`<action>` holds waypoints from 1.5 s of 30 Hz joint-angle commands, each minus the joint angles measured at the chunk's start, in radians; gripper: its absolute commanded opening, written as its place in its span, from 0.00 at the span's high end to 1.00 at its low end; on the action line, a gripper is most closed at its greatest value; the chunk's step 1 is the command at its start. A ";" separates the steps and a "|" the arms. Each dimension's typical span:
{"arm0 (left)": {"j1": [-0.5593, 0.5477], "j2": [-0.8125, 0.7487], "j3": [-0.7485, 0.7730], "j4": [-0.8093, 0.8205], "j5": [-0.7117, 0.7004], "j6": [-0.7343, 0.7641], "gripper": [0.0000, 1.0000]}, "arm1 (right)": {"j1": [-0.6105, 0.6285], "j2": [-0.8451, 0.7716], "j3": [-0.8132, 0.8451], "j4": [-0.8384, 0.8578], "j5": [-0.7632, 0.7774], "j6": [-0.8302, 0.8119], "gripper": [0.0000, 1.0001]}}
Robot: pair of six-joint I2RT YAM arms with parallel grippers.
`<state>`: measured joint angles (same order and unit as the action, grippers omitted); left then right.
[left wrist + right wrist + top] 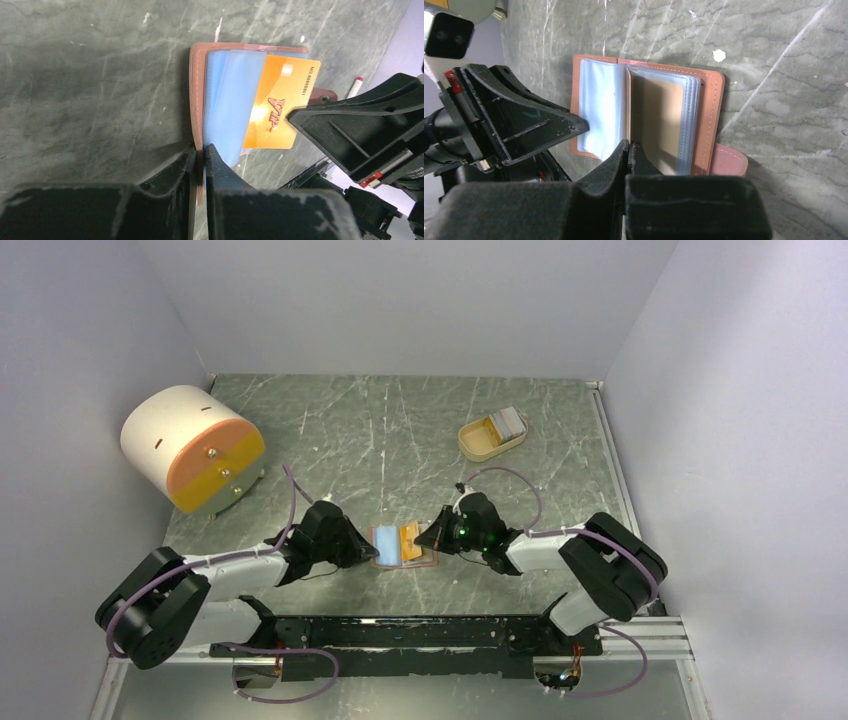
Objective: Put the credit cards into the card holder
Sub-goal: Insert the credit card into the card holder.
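Left gripper (366, 545), right gripper (428, 538) flank card holder (402, 546); drum (190, 445), tray (470, 446) stand well apart.

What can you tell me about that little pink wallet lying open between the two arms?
It is a small salmon-pink card holder, leather-like with a stitched border, lying open and flat on the marbled grey-green table. Inside are clear, bluish plastic sleeves, and a snap tab sticks out from one side. The left end effector pinches one edge of the cover; the right end effector grips an orange VIP card partly tucked among the sleeves.
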<state>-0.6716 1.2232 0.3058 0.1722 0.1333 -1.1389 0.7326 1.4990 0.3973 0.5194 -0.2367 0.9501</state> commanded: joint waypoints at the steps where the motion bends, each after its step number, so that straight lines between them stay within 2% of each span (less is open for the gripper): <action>1: -0.006 0.033 0.001 0.017 0.006 0.019 0.86 | 0.004 0.027 -0.020 0.046 -0.023 0.032 1.00; 20: -0.006 0.044 0.008 0.015 0.014 0.033 0.86 | 0.004 0.077 -0.093 0.343 -0.131 0.159 1.00; 27: -0.006 0.015 0.007 0.004 0.005 0.042 0.81 | 0.003 0.171 -0.084 0.384 -0.146 0.143 1.00; 33: -0.006 -0.020 -0.021 0.007 0.004 0.032 0.85 | -0.009 0.247 -0.109 0.504 -0.149 0.155 1.00; 41: -0.005 0.009 -0.008 0.001 0.014 0.049 0.87 | -0.046 0.201 -0.081 0.380 -0.135 0.061 1.00; 45: -0.006 0.032 -0.003 0.013 0.025 0.052 0.87 | -0.049 0.228 -0.082 0.412 -0.155 0.068 1.00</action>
<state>-0.6716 1.2335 0.2955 0.1726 0.1345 -1.1091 0.6941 1.7134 0.3088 0.9485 -0.3901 1.0542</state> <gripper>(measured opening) 0.135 0.009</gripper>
